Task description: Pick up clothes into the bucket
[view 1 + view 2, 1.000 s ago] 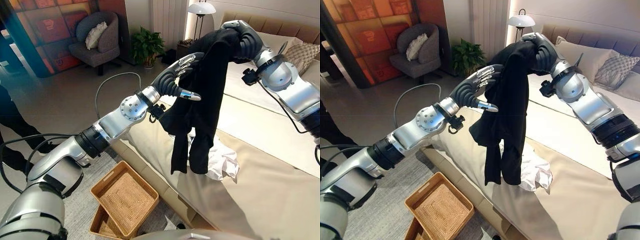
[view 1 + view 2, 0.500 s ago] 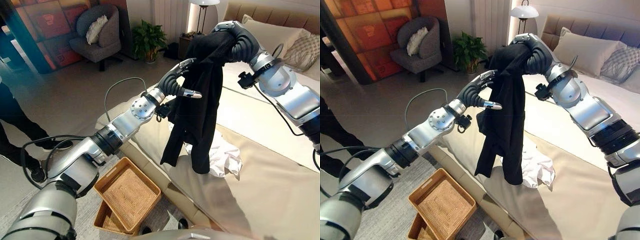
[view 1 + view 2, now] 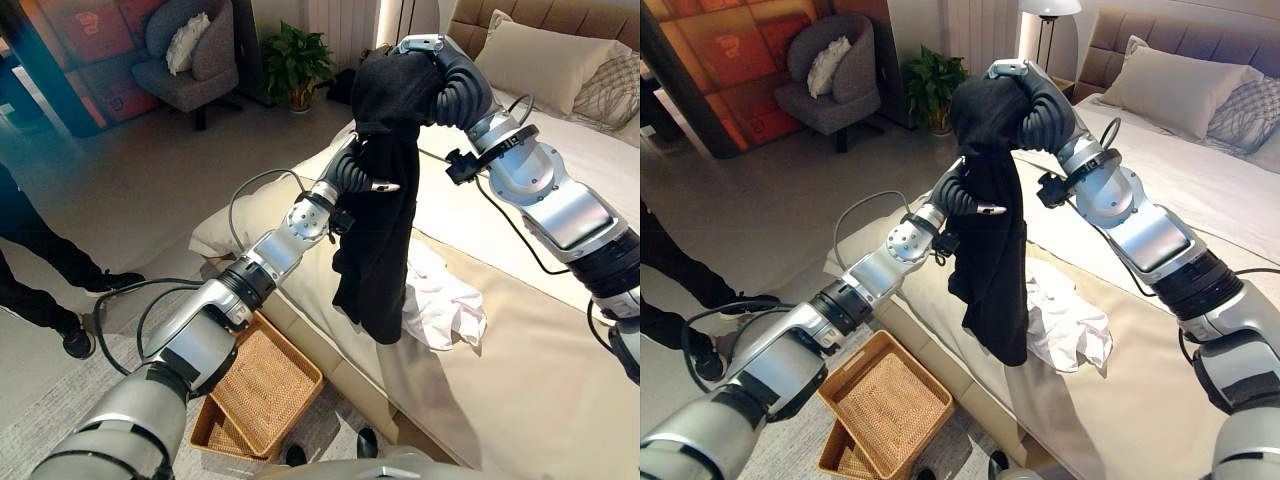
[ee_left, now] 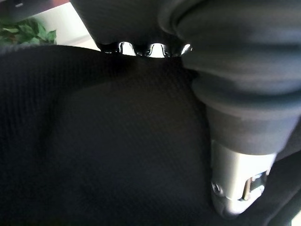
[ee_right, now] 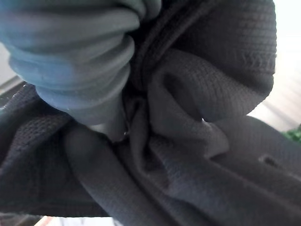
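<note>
Overhead, right hand [image 3: 1035,100] clenched on black garment [image 3: 990,250], long axis vertical; left hand [image 3: 965,190] against it, grip unclear.

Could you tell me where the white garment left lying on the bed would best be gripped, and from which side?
Probably from above, at the bunched folds in the middle of the white garment. It lies crumpled on the bed, so raised creases give the fingers something to pinch. The left side is screened by the hanging black garment, so the right hand would come in once that is dropped.
</note>
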### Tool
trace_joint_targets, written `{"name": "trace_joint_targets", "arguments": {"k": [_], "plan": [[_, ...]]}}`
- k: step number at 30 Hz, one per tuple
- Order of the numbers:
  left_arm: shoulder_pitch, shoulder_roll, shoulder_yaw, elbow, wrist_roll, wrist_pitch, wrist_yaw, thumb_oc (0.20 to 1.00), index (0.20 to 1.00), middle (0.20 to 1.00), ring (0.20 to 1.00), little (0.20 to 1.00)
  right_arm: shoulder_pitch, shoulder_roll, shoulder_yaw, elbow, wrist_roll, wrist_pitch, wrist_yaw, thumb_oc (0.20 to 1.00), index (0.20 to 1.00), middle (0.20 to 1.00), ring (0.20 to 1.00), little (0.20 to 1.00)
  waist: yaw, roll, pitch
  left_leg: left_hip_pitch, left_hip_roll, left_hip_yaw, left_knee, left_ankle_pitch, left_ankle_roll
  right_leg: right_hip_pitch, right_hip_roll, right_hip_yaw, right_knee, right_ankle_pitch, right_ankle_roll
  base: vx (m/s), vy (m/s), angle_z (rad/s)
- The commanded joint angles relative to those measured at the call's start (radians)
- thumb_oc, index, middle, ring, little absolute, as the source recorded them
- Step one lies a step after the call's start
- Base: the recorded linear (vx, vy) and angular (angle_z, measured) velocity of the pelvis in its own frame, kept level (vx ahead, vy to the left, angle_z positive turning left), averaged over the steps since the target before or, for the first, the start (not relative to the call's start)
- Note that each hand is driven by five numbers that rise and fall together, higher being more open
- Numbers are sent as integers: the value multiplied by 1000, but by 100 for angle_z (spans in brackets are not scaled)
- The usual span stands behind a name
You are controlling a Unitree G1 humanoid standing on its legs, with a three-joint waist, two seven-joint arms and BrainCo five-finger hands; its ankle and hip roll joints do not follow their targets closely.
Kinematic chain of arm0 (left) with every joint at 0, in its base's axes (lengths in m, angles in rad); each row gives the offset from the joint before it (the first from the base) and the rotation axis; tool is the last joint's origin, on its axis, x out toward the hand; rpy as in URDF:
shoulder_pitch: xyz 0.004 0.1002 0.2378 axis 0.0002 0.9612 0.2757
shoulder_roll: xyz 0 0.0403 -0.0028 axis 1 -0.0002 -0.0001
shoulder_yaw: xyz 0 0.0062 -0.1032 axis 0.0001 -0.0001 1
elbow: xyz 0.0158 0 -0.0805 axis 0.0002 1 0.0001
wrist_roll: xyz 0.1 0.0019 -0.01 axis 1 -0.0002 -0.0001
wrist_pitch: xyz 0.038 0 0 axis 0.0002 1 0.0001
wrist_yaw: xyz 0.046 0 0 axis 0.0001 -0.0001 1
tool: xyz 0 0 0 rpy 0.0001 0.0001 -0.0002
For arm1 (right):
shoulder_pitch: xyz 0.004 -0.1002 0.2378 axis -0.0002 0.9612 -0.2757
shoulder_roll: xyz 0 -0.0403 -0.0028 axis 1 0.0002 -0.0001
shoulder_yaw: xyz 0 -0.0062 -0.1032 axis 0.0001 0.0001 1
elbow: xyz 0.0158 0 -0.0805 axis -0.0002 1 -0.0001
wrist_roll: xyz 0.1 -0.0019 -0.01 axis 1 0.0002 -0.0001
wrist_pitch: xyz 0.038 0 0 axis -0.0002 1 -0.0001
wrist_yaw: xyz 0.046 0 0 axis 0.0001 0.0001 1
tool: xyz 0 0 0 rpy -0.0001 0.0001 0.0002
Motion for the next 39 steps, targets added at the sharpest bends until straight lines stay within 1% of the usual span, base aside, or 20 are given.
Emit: {"name": "trace_joint_targets", "arguments": {"k": [1,2,8,14,15,16,17,19,20,21,23,24,25,26,27,31,34,37,38,39], "plan": [[-62,-75,-73,152,44,25,-12,1000,1000,1000,1000,1000,-130,98,-127,-132,79,-132,-51,200,200,200,200,200,5,-59,-39,21,23,18,47,-64,-14,7,-104,29,73,-31,119,-4,5,-4],[-59,-97,-76,168,32,28,-16,1000,1000,1000,1000,1000,-144,119,-121,-131,81,-133,-58,200,200,200,200,200,1,-58,-39,21,22,20,47,-65,-13,3,-103,32,74,-30,119,0,0,0],[-65,-153,-98,211,35,39,-24,1000,1000,1000,1000,1000,-188,174,-116,-113,90,-135,-84,200,200,200,200,200,-6,-58,-41,21,21,24,43,-64,-12,-3,-101,41,72,-28,117,-1,3,-11],[-65,-175,-106,209,-5,38,-37,1000,1000,1000,1000,1000,-201,191,-105,-106,97,-131,-87,200,200,200,200,200,-11,-59,-45,23,22,22,42,-64,-12,-1,-101,40,72,-29,114,0,0,0],[-65,-171,-106,200,-21,33,-39,918,918,918,918,918,-201,190,-104,-108,97,-130,-85,200,200,200,200,200,-11,-59,-46,24,22,21,41,-65,-12,1,-100,39,73,-30,113,0,0,0],[-67,-170,-104,197,-27,32,-38,429,429,429,429,429,-200,190,-103,-107,97,-130,-84,200,200,200,200,200,-12,-59,-47,26,23,21,41,-65,-13,2,-100,39,74,-31,113,0,0,0],[-66,-167,-103,189,-39,28,-38,200,200,200,200,200,-196,190,-105,-105,97,-130,-85,200,200,200,200,200,-11,-59,-47,26,23,20,40,-65,-13,3,-100,38,74,-31,112,0,0,0],[-64,-157,-98,173,-62,22,-38,200,200,200,200,200,-194,188,-105,-105,95,-128,-82,200,200,200,200,200,-10,-60,-48,26,23,18,40,-65,-14,4,-99,37,73,-32,112,0,0,0],[-56,-147,-88,151,-106,13,-36,200,200,200,200,200,-190,183,-109,-102,90,-126,-85,200,200,200,200,200,-8,-59,-48,27,22,17,40,-65,-14,7,-99,33,73,-33,111,0,0,0],[-56,-146,-88,150,-106,13,-36,200,200,200,200,200,-190,183,-109,-102,90,-126,-85,200,200,200,200,200,-9,-60,-48,27,22,17,40,-65,-14,7,-99,33,73,-33,111,0,0,0],[-43,-127,-68,110,-157,4,-30,200,200,200,200,200,-174,176,-119,-95,83,-120,-89,366,366,366,366,366,-4,-60,-48,27,23,13,40,-65,-15,10,-99,27,73,-34,110,0,0,0],[-40,-120,-64,94,-170,3,-31,200,200,200,200,200,-168,172,-123,-92,82,-118,-91,561,561,561,561,561,-3,-60,-49,27,23,12,40,-65,-15,12,-99,25,72,-35,109,0,0,0],[-37,-112,-56,76,-188,-2,-22,200,200,200,200,200,-159,169,-127,-90,77,-116,-95,645,645,645,645,645,0,-61,-48,27,24,10,40,-64,-16,13,-98,21,72,-35,109,0,0,0],[-34,-104,-48,62,-205,-6,-18,200,200,200,200,200,-153,165,-130,-87,73,-114,-98,950,950,950,950,950,2,-62,-48,27,25,8,41,-63,-17,15,-98,18,72,-36,108,0,0,0],[-31,-96,-41,47,-218,-8,-16,200,200,200,200,200,-145,162,-134,-86,70,-112,-102,1000,1000,1000,1000,1000,4,-63,-47,27,26,6,42,-64,-17,17,-98,16,72,-37,107,0,0,0],[-13,-48,-4,-43,-287,-29,0,200,200,200,200,200,-106,154,-154,-73,69,-103,-109,1000,1000,1000,1000,1000,14,-65,-47,27,28,-1,44,-63,-19,24,-97,5,71,-40,106,3,-15,6],[5,19,31,-143,-335,-47,8,200,200,200,200,200,-62,131,-176,-69,76,-98,-108,1000,1000,1000,1000,1000,23,-65,-46,26,29,-4,45,-62,-21,28,-98,-5,71,-43,105,3,-15,9],[34,125,79,-264,-365,-66,16,200,200,200,200,200,16,98,-222,-72,87,-91,-104,1000,1000,1000,1000,1000,35,-64,-45,26,30,-9,46,-61,-24,32,-98,-12,70,-45,104,3,-12,6],[35,126,78,-266,-365,-65,17,200,200,200,200,200,19,99,-223,-74,87,-90,-103,1000,1000,1000,1000,1000,35,-65,-46,26,30,-9,46,-61,-24,33,-98,-12,70,-46,104,0,0,0],[72,217,120,-348,-376,-74,19,200,200,200,200,200,102,79,-274,-82,94,-84,-98,1000,1000,1000,1000,1000,43,-61,-44,27,31,-13,47,-61,-25,35,-97,-17,70,-48,104,0,0,0]]}}
